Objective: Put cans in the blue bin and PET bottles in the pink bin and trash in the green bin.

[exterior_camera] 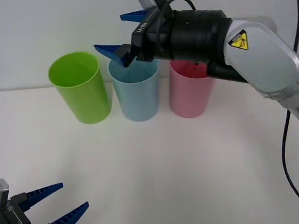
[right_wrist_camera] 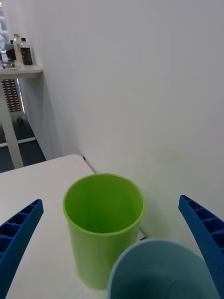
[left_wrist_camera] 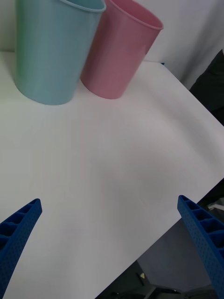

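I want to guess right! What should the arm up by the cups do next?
Probably pull back. The right gripper hangs open and empty over the blue bin, beside the green bin, with nothing left on the table to grab.

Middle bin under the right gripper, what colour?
Light blue bin, clearest in the front view.

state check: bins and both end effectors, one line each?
green bin: upright, leftmost in the row
blue bin: upright, middle
pink bin: upright, rightmost
right end effector: open, empty, above the blue bin's rim
left end effector: open, empty, low at the table's near left
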Controlling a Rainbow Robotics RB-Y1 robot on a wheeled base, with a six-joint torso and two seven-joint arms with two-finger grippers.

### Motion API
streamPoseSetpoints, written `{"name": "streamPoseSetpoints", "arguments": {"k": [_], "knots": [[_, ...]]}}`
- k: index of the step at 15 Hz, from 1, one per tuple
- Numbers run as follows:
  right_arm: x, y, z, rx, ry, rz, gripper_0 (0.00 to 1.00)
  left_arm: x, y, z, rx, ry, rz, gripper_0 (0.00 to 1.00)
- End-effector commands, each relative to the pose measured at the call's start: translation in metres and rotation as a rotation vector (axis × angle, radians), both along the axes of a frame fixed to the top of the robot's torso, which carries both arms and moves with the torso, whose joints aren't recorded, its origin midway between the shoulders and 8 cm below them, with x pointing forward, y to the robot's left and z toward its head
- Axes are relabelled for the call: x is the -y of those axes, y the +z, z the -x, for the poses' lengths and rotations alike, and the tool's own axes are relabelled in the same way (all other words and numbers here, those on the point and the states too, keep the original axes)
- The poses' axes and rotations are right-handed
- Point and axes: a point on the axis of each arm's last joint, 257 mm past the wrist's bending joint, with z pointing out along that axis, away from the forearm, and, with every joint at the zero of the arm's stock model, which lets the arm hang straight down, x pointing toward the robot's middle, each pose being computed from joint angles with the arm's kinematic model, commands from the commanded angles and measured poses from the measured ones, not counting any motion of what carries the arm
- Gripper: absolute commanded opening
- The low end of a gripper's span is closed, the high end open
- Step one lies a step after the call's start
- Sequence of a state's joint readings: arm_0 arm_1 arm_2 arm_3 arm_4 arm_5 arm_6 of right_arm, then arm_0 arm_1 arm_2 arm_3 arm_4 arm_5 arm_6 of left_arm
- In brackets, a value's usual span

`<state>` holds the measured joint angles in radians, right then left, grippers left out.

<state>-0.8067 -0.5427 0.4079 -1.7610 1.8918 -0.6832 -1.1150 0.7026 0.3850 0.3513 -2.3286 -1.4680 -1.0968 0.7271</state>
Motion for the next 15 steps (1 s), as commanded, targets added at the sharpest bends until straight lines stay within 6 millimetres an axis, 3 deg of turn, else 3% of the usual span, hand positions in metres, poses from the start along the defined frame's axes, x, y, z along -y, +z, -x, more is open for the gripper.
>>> {"name": "streamPoseSetpoints", "arguments": {"k": [1,8,12,15], "knots": [[0.049,-0.02,0.038,0.003,-0.008,0.035,1.0,0.0,0.0,0.0,0.0,0.0,0.0,1.0],[0.153,-0.101,0.123,-0.054,-0.069,0.266,1.0,0.0,0.0,0.0,0.0,0.0,0.0,1.0],[0.203,-0.15,0.148,-0.075,-0.095,0.429,1.0,0.0,0.0,0.0,0.0,0.0,0.0,1.0],[0.223,-0.181,0.163,-0.069,-0.097,0.491,1.0,0.0,0.0,0.0,0.0,0.0,0.0,1.0]]}}
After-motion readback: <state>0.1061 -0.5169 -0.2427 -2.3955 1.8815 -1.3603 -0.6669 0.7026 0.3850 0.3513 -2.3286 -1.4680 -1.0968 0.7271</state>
